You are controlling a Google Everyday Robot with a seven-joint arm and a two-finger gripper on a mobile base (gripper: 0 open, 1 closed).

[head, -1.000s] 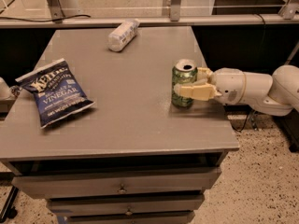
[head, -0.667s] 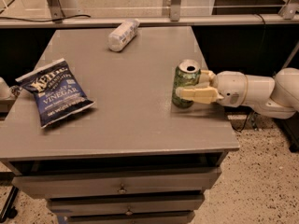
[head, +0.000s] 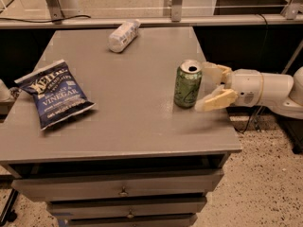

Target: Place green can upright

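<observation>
The green can [head: 187,84] stands upright on the grey table [head: 132,108], near its right edge, silver top with the opening facing up. My gripper [head: 211,86] reaches in from the right, just to the right of the can. Its two pale fingers are spread apart, one behind and one in front, and both are clear of the can. The gripper holds nothing.
A blue chip bag [head: 54,93] lies at the table's left side. A white crinkled plastic bottle [head: 123,35] lies on its side at the back. Drawers sit below the table's front edge. A rail with posts runs behind the table.
The fingers have let go of the can and opened. The gripper has drawn back to the right. The can stays upright where it was.
</observation>
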